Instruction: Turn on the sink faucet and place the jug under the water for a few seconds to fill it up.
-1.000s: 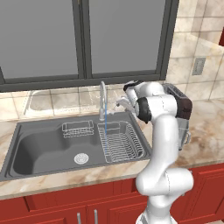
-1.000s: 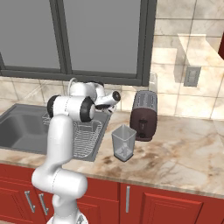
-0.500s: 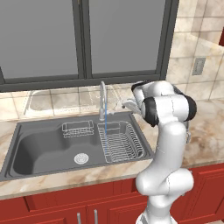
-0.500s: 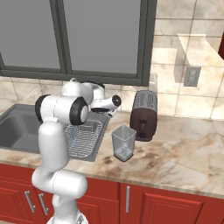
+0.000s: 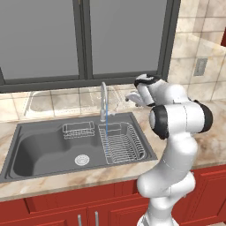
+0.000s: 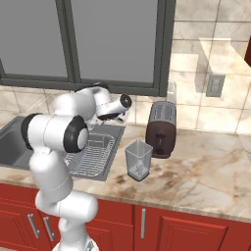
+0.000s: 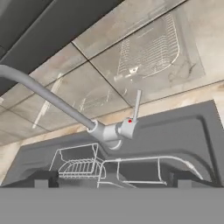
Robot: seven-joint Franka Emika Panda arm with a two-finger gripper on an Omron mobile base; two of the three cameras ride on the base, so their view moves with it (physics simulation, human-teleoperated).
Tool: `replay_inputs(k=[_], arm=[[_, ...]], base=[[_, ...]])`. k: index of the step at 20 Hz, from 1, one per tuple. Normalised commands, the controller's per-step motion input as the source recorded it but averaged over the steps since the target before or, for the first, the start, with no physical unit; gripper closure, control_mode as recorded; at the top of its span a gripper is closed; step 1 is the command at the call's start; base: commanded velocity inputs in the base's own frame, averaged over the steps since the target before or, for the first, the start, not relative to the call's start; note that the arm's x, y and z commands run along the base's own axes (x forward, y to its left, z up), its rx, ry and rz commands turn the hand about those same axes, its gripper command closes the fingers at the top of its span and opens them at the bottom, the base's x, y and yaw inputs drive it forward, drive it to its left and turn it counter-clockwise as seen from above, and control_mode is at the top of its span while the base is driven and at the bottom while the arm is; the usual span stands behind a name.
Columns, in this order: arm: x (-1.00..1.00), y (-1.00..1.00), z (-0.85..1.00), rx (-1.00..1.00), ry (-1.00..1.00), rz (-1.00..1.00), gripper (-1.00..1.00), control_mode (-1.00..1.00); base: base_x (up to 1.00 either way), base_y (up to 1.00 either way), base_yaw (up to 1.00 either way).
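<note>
Tool (image 5: 129, 98) open, jaws wide and holding nothing, hanging just to the right of the sink faucet (image 5: 104, 98) above the back rim of the sink (image 5: 39, 150). In the left base view the white arm rises from the lower right, bends at a big elbow joint over the counter (image 5: 212, 145), and reaches back and left toward the wall, with the wrist turned so the hand points at the tap. In the hand view the two dark fingertips (image 7: 43, 178) stand well apart at the bottom, and the tap's grey neck and its thin lever, standing upright off the base, lie ahead of them (not touched).

A thin pale blue stream of water (image 5: 106, 118) falls from the spout into the wire dish rack (image 5: 122, 142), near its left side, in the right part of the sink.

The jug (image 6: 138, 160) stands upright on the counter to the right of the sink, just in front of the dark toaster (image 6: 160, 129), well apart from the tool.
</note>
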Motion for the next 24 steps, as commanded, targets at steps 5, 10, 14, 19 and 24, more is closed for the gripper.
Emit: replay_inputs(k=[5, 10, 14, 19, 24], arm=[[-0.44, -0.16, 0.98, -0.02, 0.00, 0.00, -1.00, -1.00], [-0.68, -0.22, 0.66, -0.02, 0.00, 0.00, -1.00, -1.00], [-0.99, -0.31, 0.03, -0.01, -0.02, 0.00, -1.00, -1.00], [-1.00, -0.26, 0.00, -0.05, 0.00, 0.00, -1.00, -1.00], [-1.00, -0.36, 0.00, -0.09, -0.04, 0.00, -1.00, -1.00]], base=[[0.00, 0.00, 0.00], [0.00, 0.00, 0.00], [0.00, 0.00, 0.00], [0.00, 0.00, 0.00], [0.00, 0.00, 0.00]])
